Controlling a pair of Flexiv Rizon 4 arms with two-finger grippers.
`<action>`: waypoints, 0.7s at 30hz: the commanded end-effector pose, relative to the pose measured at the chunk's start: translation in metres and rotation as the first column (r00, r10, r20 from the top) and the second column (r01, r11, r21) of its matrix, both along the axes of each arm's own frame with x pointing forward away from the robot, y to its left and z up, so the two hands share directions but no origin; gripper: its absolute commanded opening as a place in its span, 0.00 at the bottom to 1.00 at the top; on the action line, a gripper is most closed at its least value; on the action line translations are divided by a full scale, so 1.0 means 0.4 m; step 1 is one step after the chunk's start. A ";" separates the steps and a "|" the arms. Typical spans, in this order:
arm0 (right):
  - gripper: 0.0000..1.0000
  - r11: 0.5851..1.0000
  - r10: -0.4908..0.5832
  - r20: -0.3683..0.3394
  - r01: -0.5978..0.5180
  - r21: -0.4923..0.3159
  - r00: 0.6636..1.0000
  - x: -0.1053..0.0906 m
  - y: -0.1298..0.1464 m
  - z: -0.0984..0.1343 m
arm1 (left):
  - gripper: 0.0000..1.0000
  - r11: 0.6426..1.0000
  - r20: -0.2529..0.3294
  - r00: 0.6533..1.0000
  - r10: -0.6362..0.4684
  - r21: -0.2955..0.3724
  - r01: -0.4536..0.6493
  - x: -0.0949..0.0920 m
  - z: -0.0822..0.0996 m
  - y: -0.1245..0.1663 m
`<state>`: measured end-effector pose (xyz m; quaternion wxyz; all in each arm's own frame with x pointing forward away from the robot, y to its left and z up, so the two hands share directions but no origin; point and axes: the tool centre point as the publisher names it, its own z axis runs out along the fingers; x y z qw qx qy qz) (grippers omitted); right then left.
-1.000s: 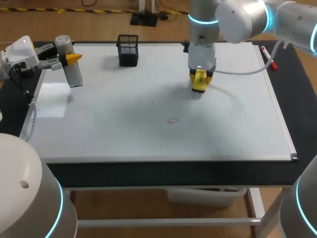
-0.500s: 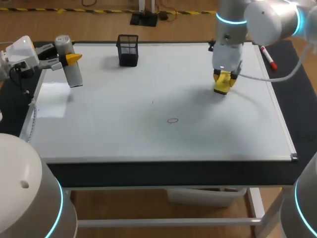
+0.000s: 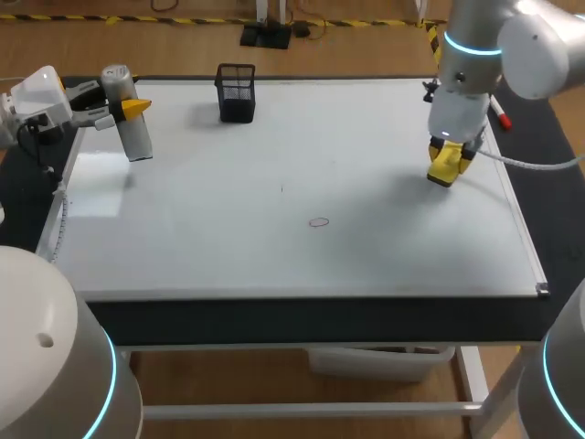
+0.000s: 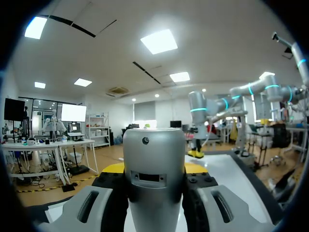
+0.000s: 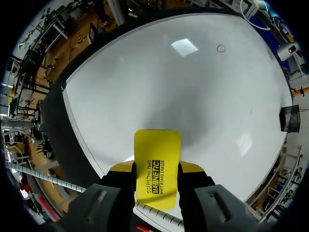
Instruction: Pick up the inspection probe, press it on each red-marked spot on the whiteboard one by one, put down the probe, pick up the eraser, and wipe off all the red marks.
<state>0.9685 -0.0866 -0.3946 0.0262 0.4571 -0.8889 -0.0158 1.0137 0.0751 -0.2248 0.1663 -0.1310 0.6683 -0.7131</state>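
Observation:
The grey cylindrical probe (image 3: 128, 114) stands upright over the whiteboard's (image 3: 228, 201) far left corner, with my left gripper (image 3: 128, 108) shut on it. In the left wrist view the probe (image 4: 154, 183) fills the gap between the fingers of that gripper (image 4: 154, 169). My right gripper (image 3: 450, 163) hangs low over the board's right side, shut on the yellow eraser (image 3: 446, 166). The eraser (image 5: 157, 166) sticks out ahead of the right gripper (image 5: 156, 169). One small red ring (image 3: 318, 222) is drawn near the board's middle, far ahead of the eraser in the right wrist view (image 5: 221, 48).
A black mesh cup (image 3: 237, 91) stands at the board's back, left of centre. A red marker (image 3: 495, 105) lies by the right edge, behind my right gripper. A tiny dark mark (image 3: 281, 190) sits near the middle.
My right arm has carried the eraser from the board's back middle over to its right side. The left arm and the probe have stayed put.

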 end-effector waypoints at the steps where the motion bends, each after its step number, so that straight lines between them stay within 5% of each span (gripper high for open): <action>1: 0.00 1.000 -0.004 0.011 0.004 0.012 1.000 -0.017 -0.022 0.004 | 0.00 1.000 0.003 1.000 0.001 -0.001 -0.001 0.000 0.001 -0.001; 21: 0.00 1.000 -0.012 -0.001 0.012 0.011 1.000 -0.019 -0.023 0.004 | 0.00 1.000 0.003 1.000 0.001 -0.001 -0.001 0.000 0.001 -0.001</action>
